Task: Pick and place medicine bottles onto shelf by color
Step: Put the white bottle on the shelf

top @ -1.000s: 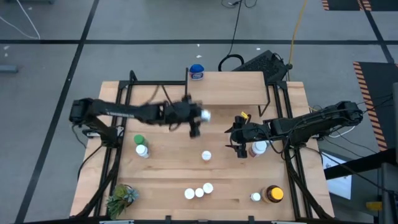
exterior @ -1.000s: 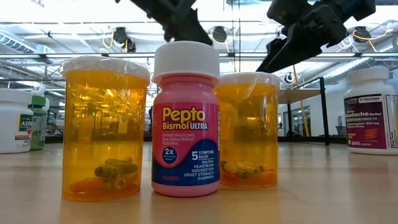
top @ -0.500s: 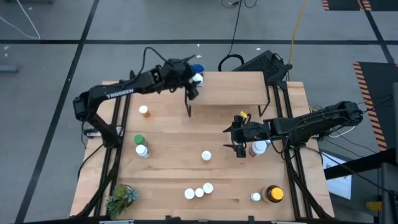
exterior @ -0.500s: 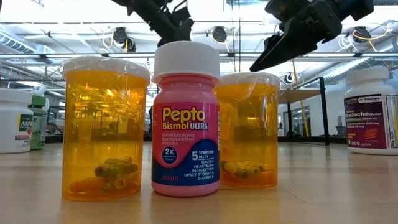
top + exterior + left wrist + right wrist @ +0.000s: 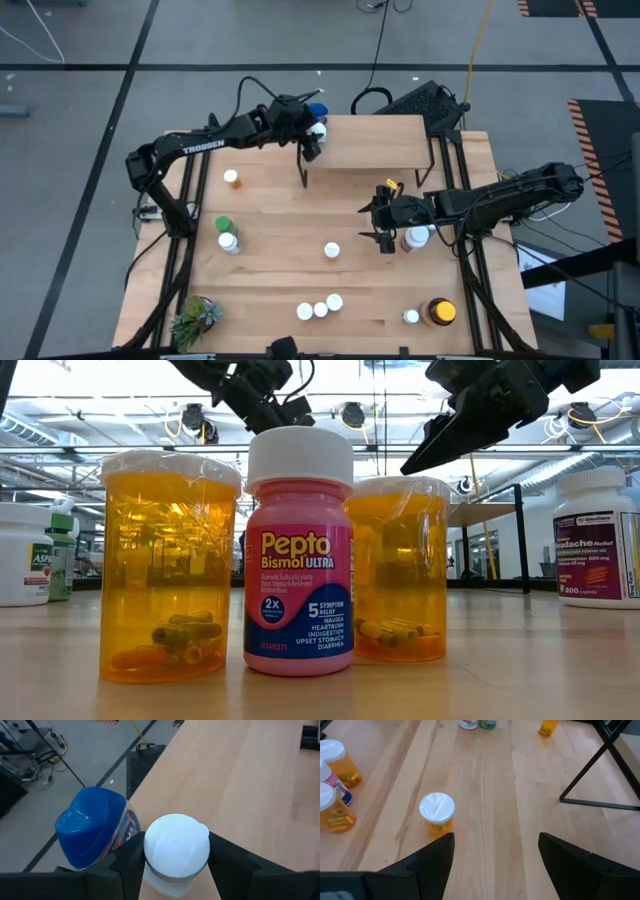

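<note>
The white-capped bottle (image 5: 176, 851) sits at the upper left corner of the shelf (image 5: 375, 150), squeezed in the left claw (image 5: 314, 133), right beside a blue-capped bottle (image 5: 95, 831). In the low view, a pink bottle (image 5: 299, 550) reads "Pepto Bismol ULTRA". The left arm says "TROSSEN". The right claw (image 5: 386, 238) hangs with fingers spread wide over the worktop (image 5: 270, 260), middle right.

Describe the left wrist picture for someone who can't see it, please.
The left gripper holds a white-capped bottle between its two dark fingers, above the light-wood shelf. A blue-capped bottle stands right beside it at the shelf's edge, with grey floor beyond.
</note>
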